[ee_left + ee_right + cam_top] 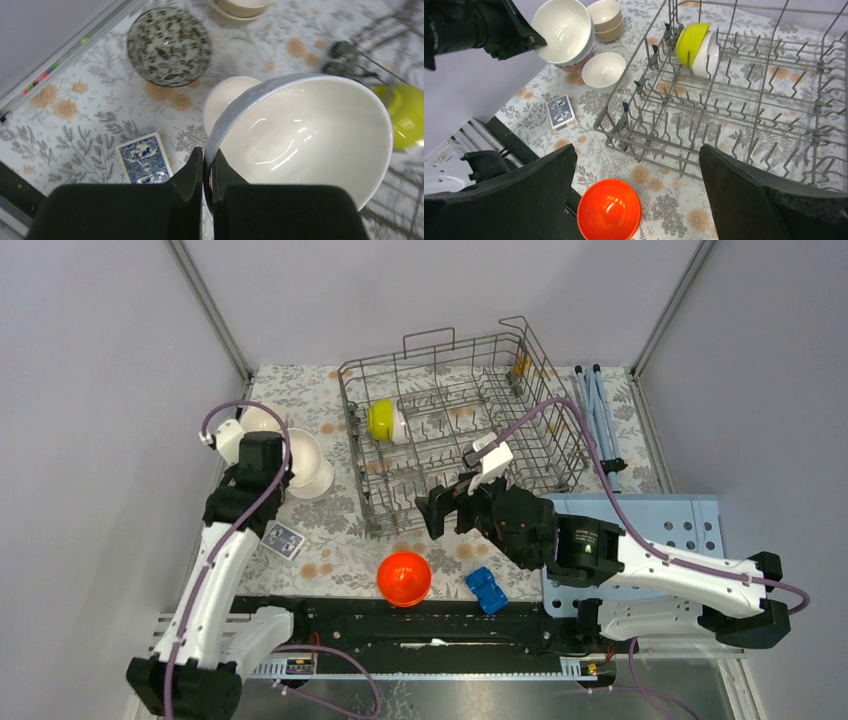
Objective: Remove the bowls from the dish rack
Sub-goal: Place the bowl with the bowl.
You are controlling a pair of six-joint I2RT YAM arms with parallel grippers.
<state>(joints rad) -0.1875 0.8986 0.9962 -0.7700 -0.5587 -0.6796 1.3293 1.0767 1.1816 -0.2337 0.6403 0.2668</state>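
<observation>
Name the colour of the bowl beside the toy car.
Bright orange bowl, clearest in right wrist view.

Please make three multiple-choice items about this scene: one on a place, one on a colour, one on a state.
1. Where is the orange bowl? A in the dish rack; B on the table before the rack; C in the left tool.
2. One bowl in the rack is: A yellow-green; B orange; C black.
3. The left tool is: A open; B shut on the rim of the white bowl; C shut on the orange bowl.
Answers: B, it stands on the table outside the wires; A, the yellow-green bowl sits among the tines; B, both fingers pinch the rim.
</observation>
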